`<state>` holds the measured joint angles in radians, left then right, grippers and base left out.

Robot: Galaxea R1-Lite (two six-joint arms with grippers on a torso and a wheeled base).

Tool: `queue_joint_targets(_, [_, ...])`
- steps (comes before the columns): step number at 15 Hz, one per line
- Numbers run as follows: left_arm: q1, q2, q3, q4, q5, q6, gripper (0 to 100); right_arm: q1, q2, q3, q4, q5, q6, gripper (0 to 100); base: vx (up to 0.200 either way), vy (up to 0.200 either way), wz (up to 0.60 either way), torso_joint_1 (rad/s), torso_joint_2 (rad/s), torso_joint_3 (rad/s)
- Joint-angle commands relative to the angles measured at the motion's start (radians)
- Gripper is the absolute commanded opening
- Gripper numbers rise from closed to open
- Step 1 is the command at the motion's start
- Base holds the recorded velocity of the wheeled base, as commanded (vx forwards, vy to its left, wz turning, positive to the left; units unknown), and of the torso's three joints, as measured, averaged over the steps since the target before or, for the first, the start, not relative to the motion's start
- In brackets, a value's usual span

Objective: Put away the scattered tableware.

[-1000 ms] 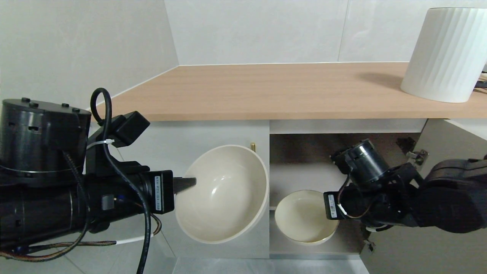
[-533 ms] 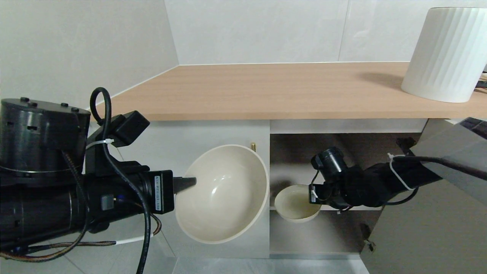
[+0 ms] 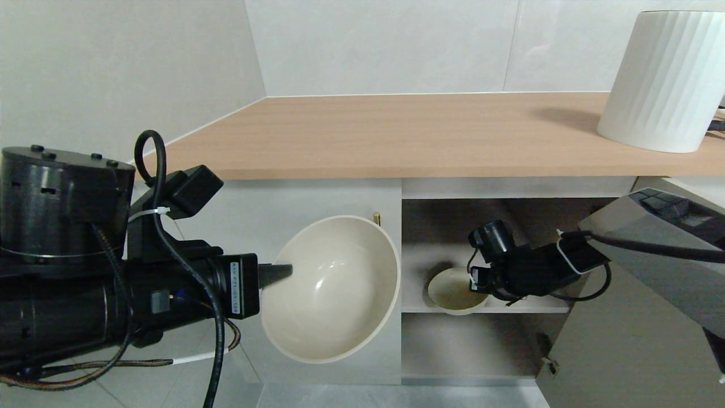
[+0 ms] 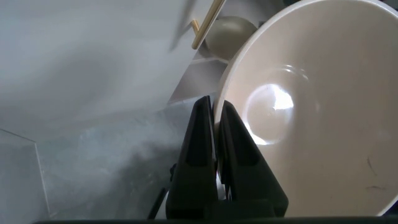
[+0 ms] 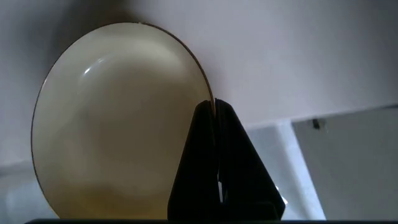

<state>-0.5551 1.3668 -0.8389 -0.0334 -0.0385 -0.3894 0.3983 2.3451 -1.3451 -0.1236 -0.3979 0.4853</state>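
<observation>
- Right gripper (image 3: 474, 281): my jaws are closed on the rim of the small, shallow cream ceramic bowl (image 3: 453, 290), one finger inside the lip and one outside.
- Small bowl, location: inside the open cupboard, at the level of the white middle shelf (image 3: 527, 310) and near its front edge. I cannot tell whether its foot touches the board.
- Hazard, shelf edge: if I let go while the bowl overhangs the front edge, I judge it would tip forward and drop to the cupboard floor.
- Hazard, grip: this is a single pinch on a glazed rim, so the bowl could pivot or slide between my fingers.
- Left gripper (image 3: 283, 271): my jaws are clamped on the rim of the large, deep cream ceramic bowl (image 3: 334, 289). It is held on its side in front of the closed grey cupboard door (image 3: 317, 198), just beside the brass knob (image 3: 376, 218).
- Hazard, large bowl: it hangs above the floor by one rim point, so its weight could work it loose. A drift of the arm could knock it on the knob.
- Right arm, pose: stretched forward beneath the wooden worktop (image 3: 425, 136), past the open grey door (image 3: 617, 351), with the wrist inside the opening.
- Left arm, pose: low and roughly level, pointing inward across the cupboard front.
</observation>
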Motion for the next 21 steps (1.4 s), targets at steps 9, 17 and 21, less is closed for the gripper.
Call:
queue_joint_targets(9, [0.000, 0.002, 0.000, -0.003, 0.000, 0.000, 0, -0.033, 0.126, -0.158, 0.001, -0.072, 0.047, 0, 0.000, 0.000, 0.00, 0.000, 0.00, 0.000])
queue_joint_targets(17, [0.000, 0.000, 0.000, -0.003, 0.000, 0.000, 0, -0.042, 0.138, -0.172, 0.001, -0.084, 0.050, 100, 0.000, 0.000, 0.00, 0.000, 0.00, 0.000])
queue_joint_targets(21, [0.000, 0.020, 0.004, -0.003, 0.000, 0.001, 0, -0.032, 0.046, -0.103, 0.007, -0.082, 0.079, 100, 0.000, 0.000, 0.00, 0.000, 0.00, 0.000])
